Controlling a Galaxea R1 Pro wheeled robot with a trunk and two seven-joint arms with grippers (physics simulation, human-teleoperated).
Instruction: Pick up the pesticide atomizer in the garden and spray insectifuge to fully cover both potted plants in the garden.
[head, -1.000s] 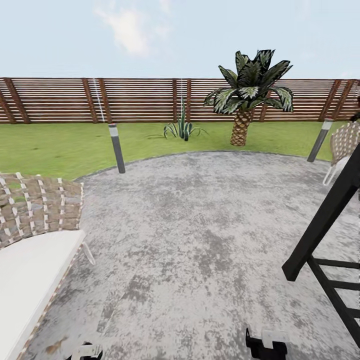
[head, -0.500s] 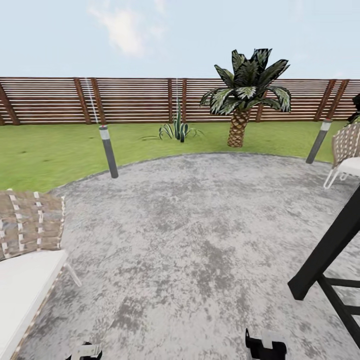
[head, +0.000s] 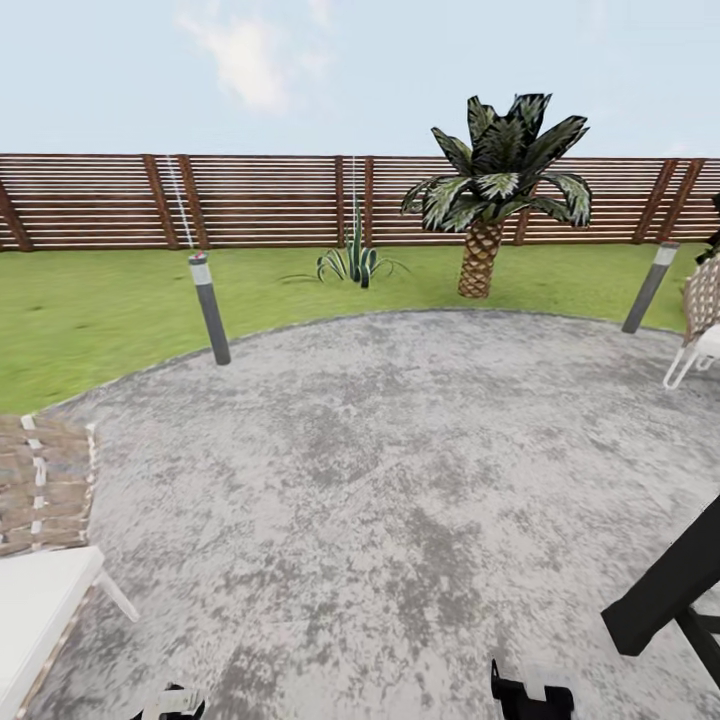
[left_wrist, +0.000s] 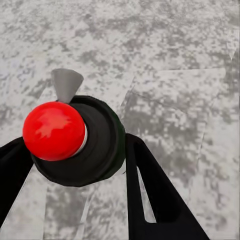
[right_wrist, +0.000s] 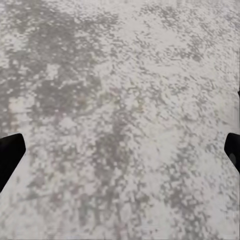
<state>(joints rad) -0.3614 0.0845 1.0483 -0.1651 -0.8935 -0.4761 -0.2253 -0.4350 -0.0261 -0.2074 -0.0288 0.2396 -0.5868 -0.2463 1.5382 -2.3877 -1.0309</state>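
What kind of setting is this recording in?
An outdoor garden patio, apparently: a grey speckled paved round bordered by lawn, closed off by a brown slatted fence, with a palm under open sky.

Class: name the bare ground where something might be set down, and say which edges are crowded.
Bare: the paved round, bordered by lawn and two bollards. Crowded: the woven chair at one side, the black frame at the other.

The view has moved forward; the woven chair (head: 45, 500) slides toward the left edge.
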